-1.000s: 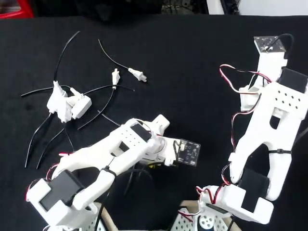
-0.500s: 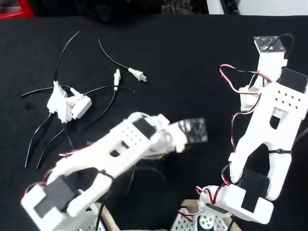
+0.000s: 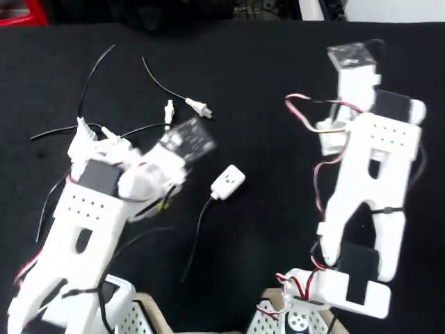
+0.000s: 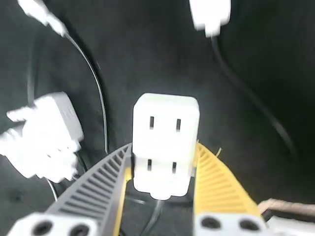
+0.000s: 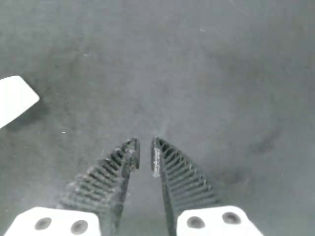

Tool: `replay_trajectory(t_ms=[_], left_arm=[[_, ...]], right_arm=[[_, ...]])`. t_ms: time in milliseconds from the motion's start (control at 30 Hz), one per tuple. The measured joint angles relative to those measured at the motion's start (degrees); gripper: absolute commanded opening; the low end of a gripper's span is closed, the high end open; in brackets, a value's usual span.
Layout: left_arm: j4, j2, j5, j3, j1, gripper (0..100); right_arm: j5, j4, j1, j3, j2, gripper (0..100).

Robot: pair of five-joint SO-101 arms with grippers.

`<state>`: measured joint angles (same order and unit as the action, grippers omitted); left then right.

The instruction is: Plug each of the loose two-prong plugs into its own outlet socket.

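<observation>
My left gripper (image 4: 164, 153) is shut on a white outlet block (image 4: 166, 123) with two pairs of slots facing the camera. In the high view the left arm (image 3: 104, 188) stands at the left beside a cluster of white outlet pieces (image 3: 94, 149), and a single white socket (image 3: 228, 181) on a black cable lies at the table's centre. Two loose two-prong plugs (image 3: 167, 108) (image 3: 199, 108) lie farther back on thin black wires. My right gripper (image 5: 144, 147) hangs over bare black cloth, its fingers nearly together with nothing between them. The right arm (image 3: 365, 174) stands at the right.
Black wires (image 3: 90, 76) fan out around the cluster at the left. A white shape (image 5: 15, 105) sits at the edge of the right wrist view. The black tabletop (image 3: 278, 90) is bare between the plugs and the right arm.
The left arm swung from the table's centre back and to the left, toward the cluster. A white socket on a cable now lies uncovered at the centre. The right arm shifted left.
</observation>
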<state>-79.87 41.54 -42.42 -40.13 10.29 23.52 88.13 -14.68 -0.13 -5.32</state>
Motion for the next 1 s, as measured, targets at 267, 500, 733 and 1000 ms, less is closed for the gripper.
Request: replay_trajectory(t_ms=[267,500,733,1000], left_arm=[[29.36,14.33,-5.63,-35.60,-3.87,7],[35.60,22.51,-7.82,-45.71,-3.87,31],[27.96,32.53,-7.74,-45.71,-3.87,44],[14.51,55.21,5.01,-45.71,-13.19,44]], right_arm=[[0.00,-0.44,11.60,0.00,4.92,5.3],[0.44,-6.51,18.99,0.00,10.99,5.4],[4.04,-3.96,25.32,-5.63,14.68,14.9],[10.02,-7.21,36.57,-7.47,19.69,22.8]])
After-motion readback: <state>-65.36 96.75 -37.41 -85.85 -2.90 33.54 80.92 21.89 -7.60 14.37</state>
